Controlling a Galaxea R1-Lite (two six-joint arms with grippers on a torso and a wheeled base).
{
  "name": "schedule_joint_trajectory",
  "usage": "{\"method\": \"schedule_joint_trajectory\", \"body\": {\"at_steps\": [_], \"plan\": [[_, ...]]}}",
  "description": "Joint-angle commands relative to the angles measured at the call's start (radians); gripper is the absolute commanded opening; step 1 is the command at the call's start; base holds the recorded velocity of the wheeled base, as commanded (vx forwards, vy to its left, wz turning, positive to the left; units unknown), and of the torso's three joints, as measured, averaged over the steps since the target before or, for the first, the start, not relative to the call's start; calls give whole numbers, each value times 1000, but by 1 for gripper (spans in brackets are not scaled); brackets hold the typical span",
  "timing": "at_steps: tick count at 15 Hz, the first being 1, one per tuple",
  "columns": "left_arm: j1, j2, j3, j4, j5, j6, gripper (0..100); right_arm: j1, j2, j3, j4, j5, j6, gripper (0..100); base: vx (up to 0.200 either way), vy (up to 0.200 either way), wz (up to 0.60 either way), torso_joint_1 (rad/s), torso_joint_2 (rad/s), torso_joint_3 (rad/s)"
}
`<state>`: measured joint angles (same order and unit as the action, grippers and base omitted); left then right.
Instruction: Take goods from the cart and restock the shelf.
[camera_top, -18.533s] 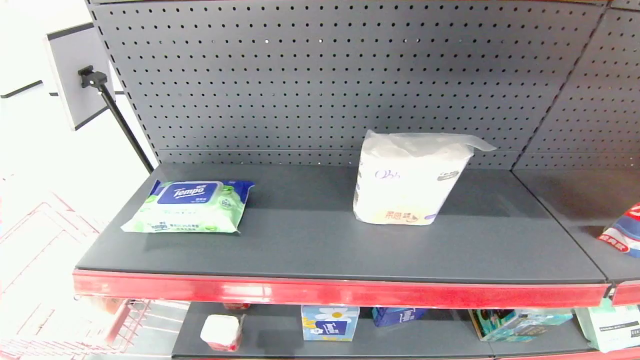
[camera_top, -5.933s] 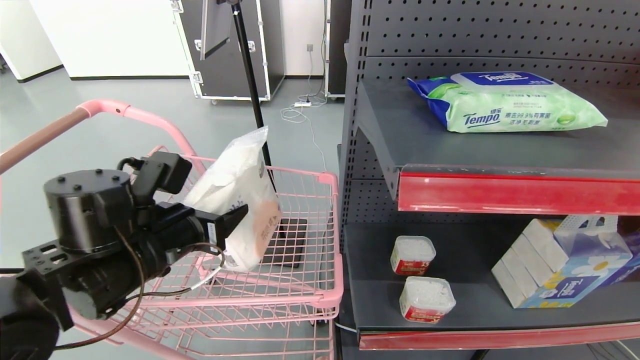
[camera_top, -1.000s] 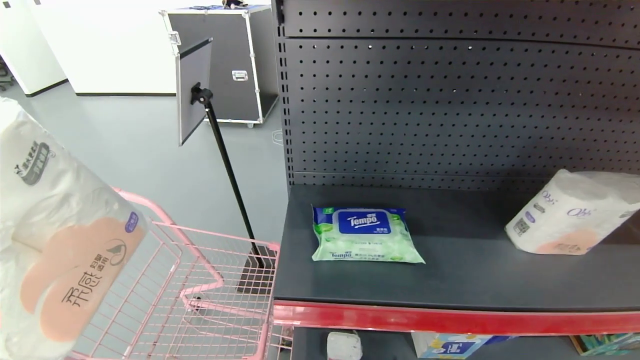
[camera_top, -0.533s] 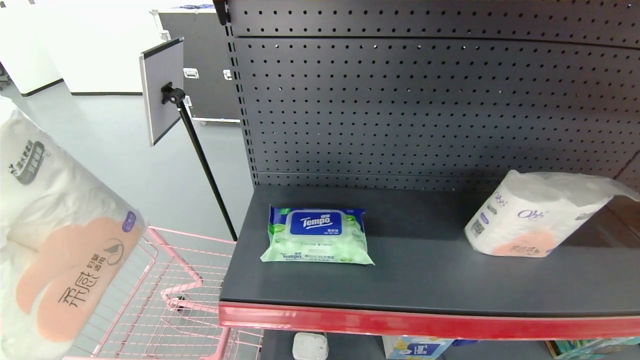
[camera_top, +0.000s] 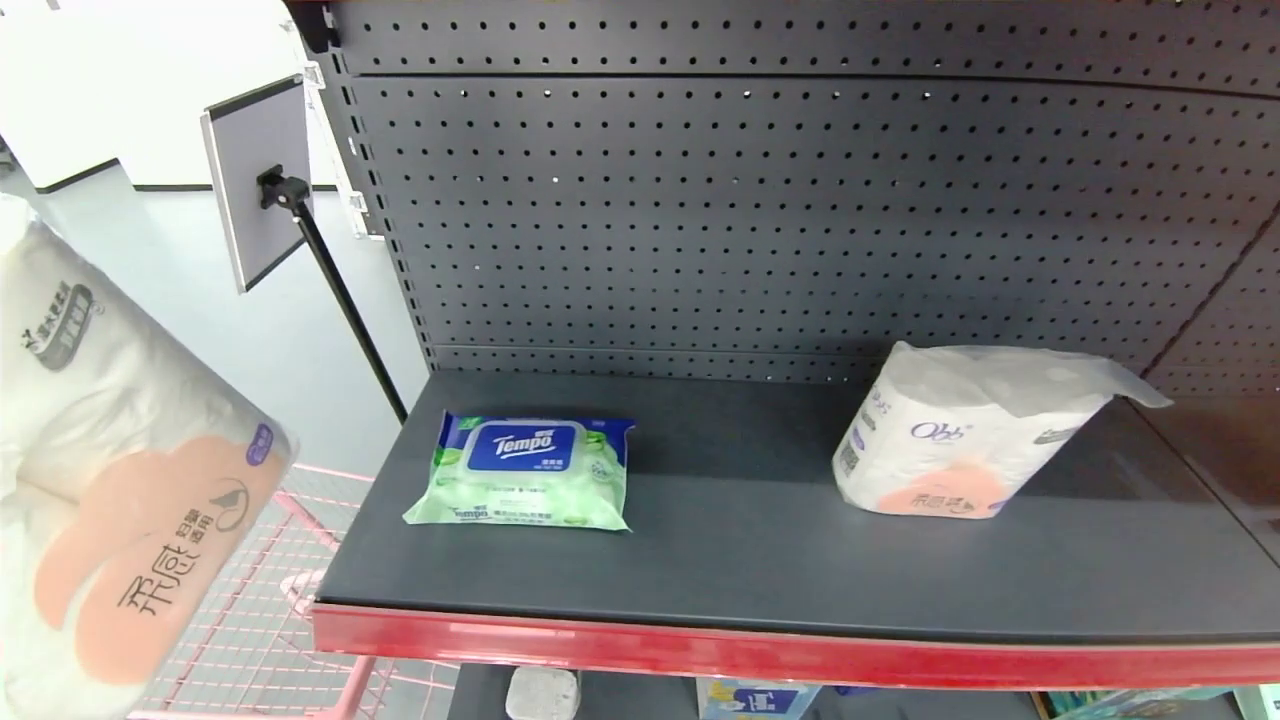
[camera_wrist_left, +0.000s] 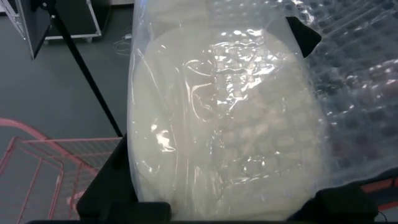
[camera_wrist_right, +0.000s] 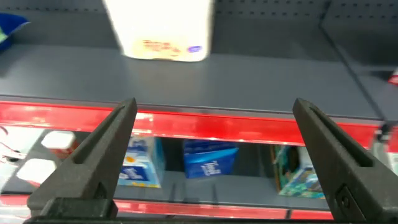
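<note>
- The pack (camera_top: 120, 480) is clamped between the left fingers (camera_wrist_left: 109, 186), short of the shelf (camera_top: 760, 570) and by the cart (camera_top: 300, 583).
- Its slick, loose wrap could slip from the grip and drop.
- Carried in low, it could catch the shelf's red lip. Pushed too far, it could knock the wipes (camera_top: 525, 470) or rolls (camera_top: 950, 440).
- The right fingers (camera_wrist_right: 93, 162) are spread wide and empty, facing that lip, and could bump it.

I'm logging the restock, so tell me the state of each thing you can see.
Left gripper: shut on the paper roll pack.
Paper roll pack: held up beside the shelf.
Second roll pack: standing on the shelf.
Wipes: lying flat on the shelf.
Right gripper: open, empty.
</note>
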<state>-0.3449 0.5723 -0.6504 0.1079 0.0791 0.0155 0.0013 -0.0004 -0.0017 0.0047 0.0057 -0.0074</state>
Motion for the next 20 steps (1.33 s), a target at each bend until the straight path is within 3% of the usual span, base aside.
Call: {"method": "schedule_joint_trajectory", "body": {"at_steps": [1,7,11,14,16,19,20], "plan": [[0,1,0,0,1,0,0,0,0,0,0,0,0,100,0,-200,0,7,7,2],[0,3,0,0,1,0,0,0,0,0,0,0,-2,100,0,-200,0,2,2,3],[0,1,21,-2,-2,34,0,0,0,0,1,0,-2,100,0,-200,0,5,4,-1],[0,3,20,-7,-6,34,0,3,3,-1,1,0,-2,100,0,-200,0,-1,4,4],[0,8,20,-7,-6,35,0,3,11,-18,0,40,-3,100,0,0,0,0,0,0],[0,32,18,-7,-7,35,0,17,550,-531,-29,66,122,100,0,0,0,0,0,0],[0,50,15,-8,-9,35,0,37,648,-589,-32,89,110,100,0,0,0,0,0,0]]}}
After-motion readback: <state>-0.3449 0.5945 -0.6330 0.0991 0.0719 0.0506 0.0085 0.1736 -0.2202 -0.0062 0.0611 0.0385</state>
